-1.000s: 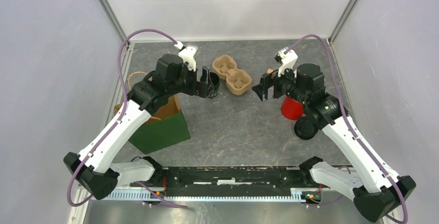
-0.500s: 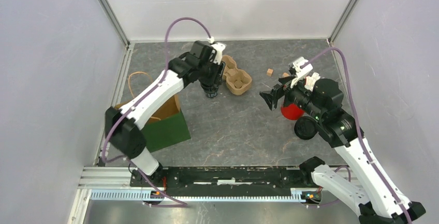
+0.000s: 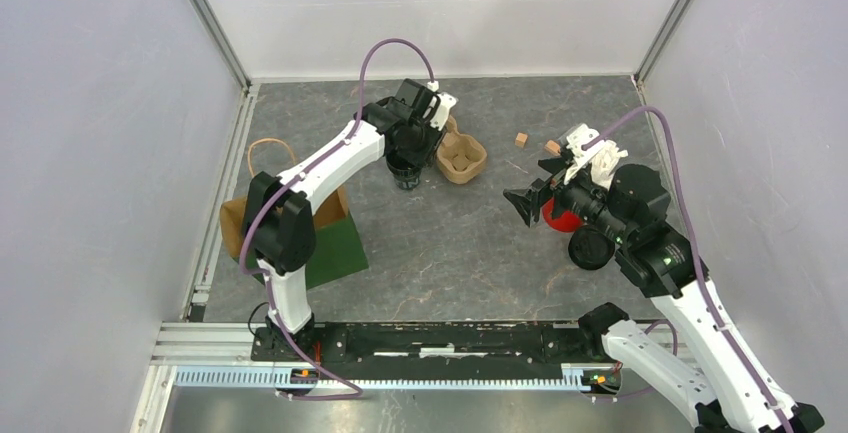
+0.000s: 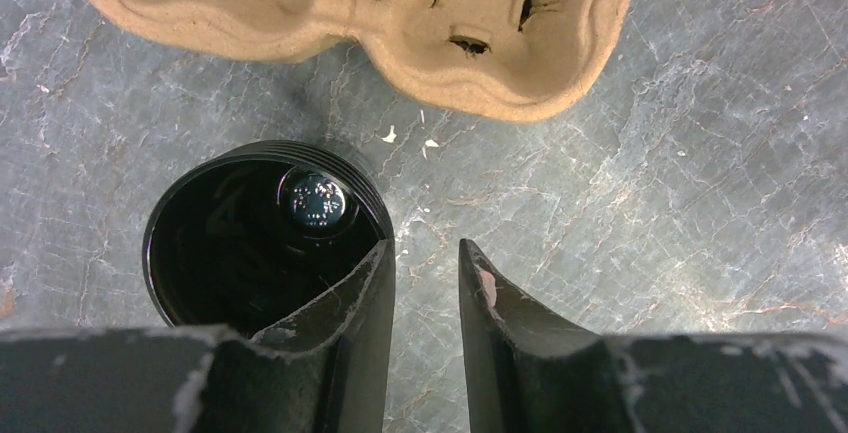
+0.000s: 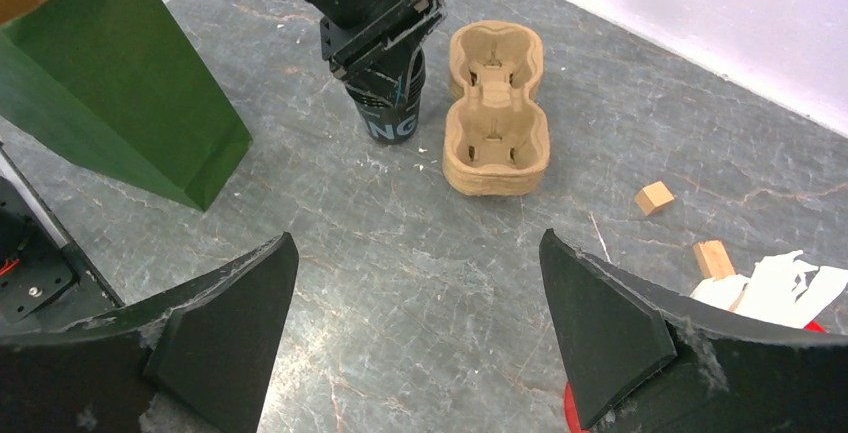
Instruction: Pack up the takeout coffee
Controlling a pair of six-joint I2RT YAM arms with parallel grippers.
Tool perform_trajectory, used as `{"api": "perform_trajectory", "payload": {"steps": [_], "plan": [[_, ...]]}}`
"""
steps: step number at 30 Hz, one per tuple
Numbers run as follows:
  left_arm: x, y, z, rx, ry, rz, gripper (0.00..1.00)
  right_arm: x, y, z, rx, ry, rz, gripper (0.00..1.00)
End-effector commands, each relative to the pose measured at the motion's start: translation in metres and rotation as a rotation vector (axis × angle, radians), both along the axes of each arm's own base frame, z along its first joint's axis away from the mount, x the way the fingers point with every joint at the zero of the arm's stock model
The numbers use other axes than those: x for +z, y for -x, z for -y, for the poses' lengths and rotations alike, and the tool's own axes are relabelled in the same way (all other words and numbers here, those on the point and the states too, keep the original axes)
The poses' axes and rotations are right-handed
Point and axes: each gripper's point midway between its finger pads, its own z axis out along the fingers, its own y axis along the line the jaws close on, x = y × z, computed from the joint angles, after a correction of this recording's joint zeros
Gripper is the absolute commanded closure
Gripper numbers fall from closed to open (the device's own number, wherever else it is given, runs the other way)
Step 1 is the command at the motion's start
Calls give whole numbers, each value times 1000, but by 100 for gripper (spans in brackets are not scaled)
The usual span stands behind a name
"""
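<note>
The takeout coffee cup point(image 4: 250, 243) is black and stands upright, with its top uncovered and its dark inside showing. It sits beside the brown pulp carrier point(image 4: 350, 23), also seen from above as the cup point(image 3: 405, 171) and from the right wrist as the cup point(image 5: 395, 113). My left gripper point(image 4: 425, 253) points down at a slant onto it. One finger is inside the cup against the wall, the other is outside, and a narrow gap of bare floor shows between them. My right gripper point(image 5: 420, 283) hovers wide open over bare floor, holding nothing.
A green-and-brown paper bag point(image 3: 320, 243) stands open at the left. A red cup point(image 3: 560, 215) with white sticks and a round black lid-like thing point(image 3: 590, 248) sit under the right arm. Two small wooden blocks point(image 5: 655, 196) point(image 5: 712, 258) lie at the back right.
The left arm moved towards the middle and came down over the cup, its jaws narrowing from wide to a slim gap. The right gripper drew back and to the right, still wide open.
</note>
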Motion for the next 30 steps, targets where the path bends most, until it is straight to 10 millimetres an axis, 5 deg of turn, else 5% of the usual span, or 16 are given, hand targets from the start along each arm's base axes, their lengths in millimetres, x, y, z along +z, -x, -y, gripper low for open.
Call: {"api": "perform_trajectory", "payload": {"steps": [1, 12, 30], "plan": [[9, -13, -3, -45, -21, 49, 64, -4, -1, 0, 3, 15, 13, 2], [16, -22, -14, -22, -19, 69, 58, -8, -4, -1, 1, 26, 5, 2], [-2, -15, -12, -73, -26, 8, 67, -15, -8, 0, -8, 41, -7, 2]]}}
